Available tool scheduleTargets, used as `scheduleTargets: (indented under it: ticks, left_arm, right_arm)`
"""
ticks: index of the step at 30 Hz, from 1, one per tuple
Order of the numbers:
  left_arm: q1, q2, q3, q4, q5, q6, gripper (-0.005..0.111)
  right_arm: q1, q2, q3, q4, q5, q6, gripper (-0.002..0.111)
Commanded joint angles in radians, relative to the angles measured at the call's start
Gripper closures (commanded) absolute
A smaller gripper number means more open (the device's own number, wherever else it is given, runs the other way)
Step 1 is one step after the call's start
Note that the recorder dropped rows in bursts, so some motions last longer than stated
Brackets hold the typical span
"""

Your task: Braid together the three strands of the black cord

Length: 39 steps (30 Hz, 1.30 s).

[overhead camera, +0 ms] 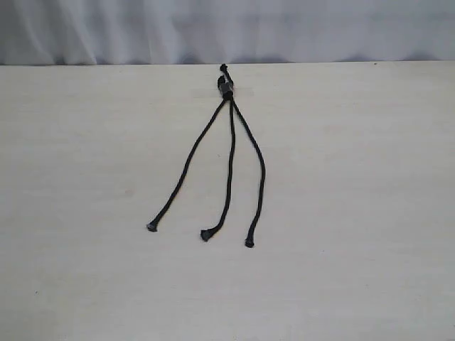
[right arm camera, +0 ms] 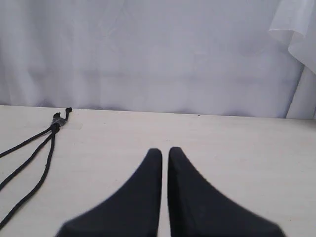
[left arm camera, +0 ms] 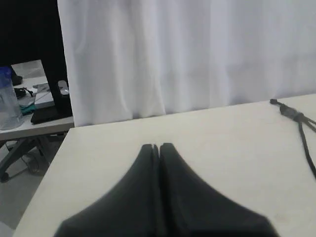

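The black cord [overhead camera: 226,88] lies flat on the table, its clamped knotted end toward the back edge. Its three strands fan out unbraided toward the front: the left strand [overhead camera: 186,167], the middle strand [overhead camera: 230,163] and the right strand [overhead camera: 257,167], each ending in a knobby tip. Neither gripper shows in the exterior view. The left gripper [left arm camera: 159,146] is shut on nothing, well to the side of the cord's clamp [left arm camera: 291,113]. The right gripper [right arm camera: 165,150] is shut with only a hairline gap, nothing in it, apart from the clamp [right arm camera: 58,120] and strands [right arm camera: 29,140].
The pale wooden table [overhead camera: 355,213] ends at a white curtain [overhead camera: 227,28] along the back. In the left wrist view the table's side edge [left arm camera: 52,163] drops off, with a side desk and a plastic bottle [left arm camera: 9,98] beyond.
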Motion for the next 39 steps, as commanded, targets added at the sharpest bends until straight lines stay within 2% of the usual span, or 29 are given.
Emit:
scheduleTargets:
  ticks: [1, 6, 9, 14, 19, 22, 25, 28, 32, 36, 39]
  left_arm:
    - [0.004, -0.003, 0.003, -0.053, -0.081, 0.0, 0.107]
    - [0.004, -0.003, 0.003, -0.073, -0.115, -0.02, 0.107]
    - [0.004, -0.003, 0.003, -0.137, -0.115, -0.087, 0.107]
    - [0.004, -0.003, 0.003, -0.192, -0.117, -0.092, 0.107]
    - [0.004, -0.003, 0.003, -0.351, -0.243, -0.113, 0.107]
    - [0.004, -0.003, 0.003, -0.377, -0.352, -0.181, 0.107]
    - [0.004, -0.003, -0.031, -0.317, -0.42, -0.245, 0.107]
    - [0.004, -0.003, -0.091, -0.209, -0.423, -0.249, 0.107]
    - [0.004, 0.058, -0.162, -0.107, -0.404, -0.307, 0.107]
    - [0.004, 0.24, -0.232, 0.032, -0.29, -0.423, 0.107]
    - [-0.025, 0.405, -0.278, 0.169, -0.246, -0.508, 0.107]
  right_arm:
    - [-0.002, -0.005, 0.004, 0.005, -0.001, -0.004, 0.104]
    - [-0.002, -0.005, 0.004, 0.005, -0.001, -0.004, 0.104]
    - [-0.002, -0.005, 0.004, 0.005, -0.001, -0.004, 0.104]
    - [-0.002, -0.005, 0.004, 0.005, -0.003, -0.004, 0.104]
    - [-0.002, -0.005, 0.004, 0.022, -0.141, 0.035, 0.104]
    - [-0.002, -0.005, 0.004, 0.183, -0.268, 0.165, 0.104]
    - [-0.002, -0.005, 0.004, 0.29, -0.461, 0.183, 0.104]
    - [-0.002, -0.005, -0.004, 0.238, -0.557, 0.199, 0.104]
    - [-0.002, 0.032, -0.152, 0.062, -0.389, 0.23, 0.104]
    - [-0.002, 0.224, -0.259, 0.055, -0.245, 0.248, 0.104]
    - [-0.002, 0.423, -0.323, 0.055, -0.15, 0.244, 0.104]
